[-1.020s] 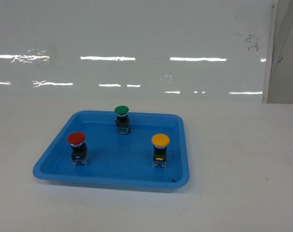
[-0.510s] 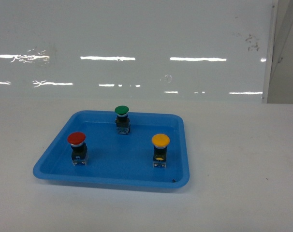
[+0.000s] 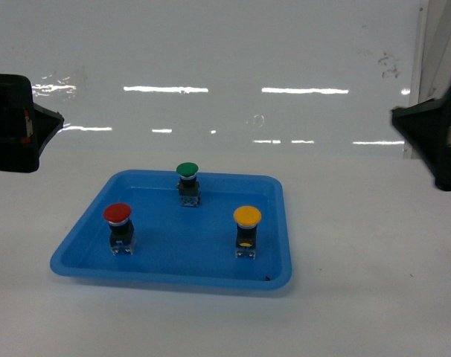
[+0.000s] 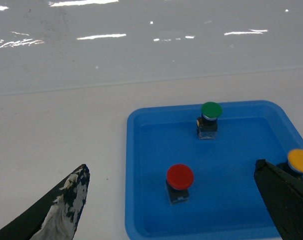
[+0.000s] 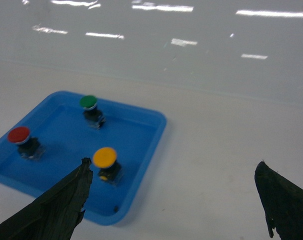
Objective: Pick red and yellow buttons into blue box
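I see the red-capped push button (image 3: 117, 226) near the left edge of the shallow blue plastic tray (image 3: 274, 279), the yellow-capped push button (image 3: 246, 230) near its right edge, both upright. My left gripper (image 4: 171, 205) and right gripper (image 5: 174, 200) hover with fingers spread wide, holding nothing.

three buttons (image 3: 184, 208) upright in tray (image 3: 84, 256)
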### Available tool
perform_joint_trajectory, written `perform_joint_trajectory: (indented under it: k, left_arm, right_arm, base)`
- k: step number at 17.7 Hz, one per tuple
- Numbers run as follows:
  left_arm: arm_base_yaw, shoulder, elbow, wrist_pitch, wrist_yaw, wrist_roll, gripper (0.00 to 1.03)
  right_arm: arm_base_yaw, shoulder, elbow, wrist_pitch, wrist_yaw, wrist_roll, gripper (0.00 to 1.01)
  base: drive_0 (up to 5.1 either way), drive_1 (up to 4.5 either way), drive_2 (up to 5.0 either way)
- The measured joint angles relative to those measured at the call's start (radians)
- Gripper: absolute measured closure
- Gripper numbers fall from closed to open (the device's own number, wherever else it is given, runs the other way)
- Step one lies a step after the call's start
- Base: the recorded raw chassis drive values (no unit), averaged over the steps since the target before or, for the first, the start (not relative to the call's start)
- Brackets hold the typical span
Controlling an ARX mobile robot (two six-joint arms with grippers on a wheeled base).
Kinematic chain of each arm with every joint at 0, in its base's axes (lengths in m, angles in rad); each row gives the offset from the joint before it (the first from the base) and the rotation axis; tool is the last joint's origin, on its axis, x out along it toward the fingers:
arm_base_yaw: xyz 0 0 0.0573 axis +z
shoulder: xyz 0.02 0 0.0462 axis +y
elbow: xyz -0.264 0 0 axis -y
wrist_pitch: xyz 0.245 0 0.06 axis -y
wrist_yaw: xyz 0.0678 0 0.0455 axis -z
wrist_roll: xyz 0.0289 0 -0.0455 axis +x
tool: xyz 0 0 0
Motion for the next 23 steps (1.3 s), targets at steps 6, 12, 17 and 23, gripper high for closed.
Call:
perform_joint_trajectory:
  k: [6,12,17,23]
  left_arm:
    - [0.013,0.059,0.013,0.045,-0.05,0.0,0.05]
    - [0.013,0.058,0.013,0.045,-0.052,0.0,0.05]
    - [0.013,0.058,0.013,0.045,-0.052,0.001,0.05]
    - [0.014,0.058,0.013,0.045,-0.052,0.0,0.05]
  right_arm:
    - [0.055,0.107,0.049,0.021,0.08,0.012,0.03]
    - [0.055,0.103,0.049,0.023,0.083,0.014,0.03]
    - [0.067,0.12,0.064,0.009,0.071,0.016,0.03]
    - [0.134,0.377,0.363,-0.094,-0.079,-0.01,0.03]
  base:
    - [0.0,0.0,0.0]
    - [0.0,0.0,0.0]
    - [0.0,0.0,0.0]
    - [0.0,0.0,0.0]
